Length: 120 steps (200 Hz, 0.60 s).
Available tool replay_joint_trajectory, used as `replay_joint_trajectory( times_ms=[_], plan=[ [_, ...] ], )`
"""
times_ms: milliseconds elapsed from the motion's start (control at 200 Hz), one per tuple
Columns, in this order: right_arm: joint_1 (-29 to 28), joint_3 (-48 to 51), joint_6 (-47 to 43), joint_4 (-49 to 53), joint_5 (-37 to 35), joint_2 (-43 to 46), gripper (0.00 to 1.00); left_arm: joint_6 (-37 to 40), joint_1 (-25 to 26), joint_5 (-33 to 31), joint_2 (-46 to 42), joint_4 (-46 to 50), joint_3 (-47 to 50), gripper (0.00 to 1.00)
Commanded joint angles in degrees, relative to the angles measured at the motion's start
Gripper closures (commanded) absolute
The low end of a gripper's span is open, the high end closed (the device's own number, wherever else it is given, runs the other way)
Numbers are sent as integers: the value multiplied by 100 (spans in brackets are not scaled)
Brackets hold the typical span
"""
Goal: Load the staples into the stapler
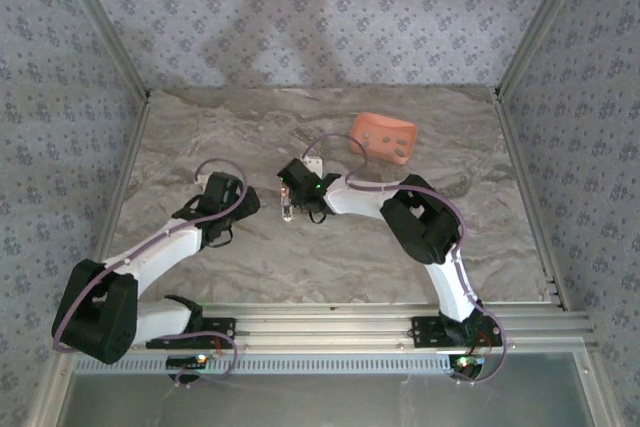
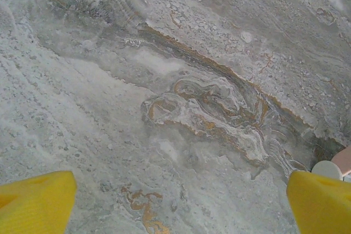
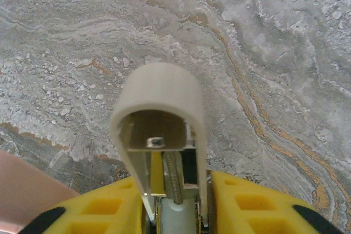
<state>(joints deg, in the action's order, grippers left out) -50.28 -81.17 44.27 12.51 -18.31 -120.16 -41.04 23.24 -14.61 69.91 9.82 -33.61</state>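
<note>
**Stapler in my right grip, left gripper waiting empty**

My right gripper (image 3: pixel 178 193) is clenched on the stapler (image 3: pixel 159 97), one yellow finger pressed to each side of its body. The stapler's long axis runs straight out ahead of my fingers. Its white cover is hinged up, so I look down the bare metal channel and spring rail inside.

From above, the stapler hangs over the middle of the marble table (image 1: pixel 200 137), with its free end slanting toward the near edge. My left gripper (image 2: pixel 181 206) is just to its left and is the nearer free hand. Its jaws are spread wide with nothing between them.

Any feed must come in along that channel's length. Where the staples lie I cannot tell; they are too small to pick out. The salmon tray (image 1: pixel 383 135) sits well apart at the far side. I can read no brand or lettering.
</note>
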Motion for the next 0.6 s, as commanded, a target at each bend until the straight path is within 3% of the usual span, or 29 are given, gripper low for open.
replay_joint_trajectory(
  times_ms=[0, 175, 595],
  plan=[
    [-77, -9, 108, 182, -208, 83, 58, 43, -39, 41, -3, -104, -41, 2],
    [-161, 64, 39, 203, -286, 372, 51, 87, -39, 105, -6, -191, -40, 2],
    [-398, 627, -175, 228, -422, 1409, 46, 213, -39, 610, -378, -448, 237, 2]
  ],
)
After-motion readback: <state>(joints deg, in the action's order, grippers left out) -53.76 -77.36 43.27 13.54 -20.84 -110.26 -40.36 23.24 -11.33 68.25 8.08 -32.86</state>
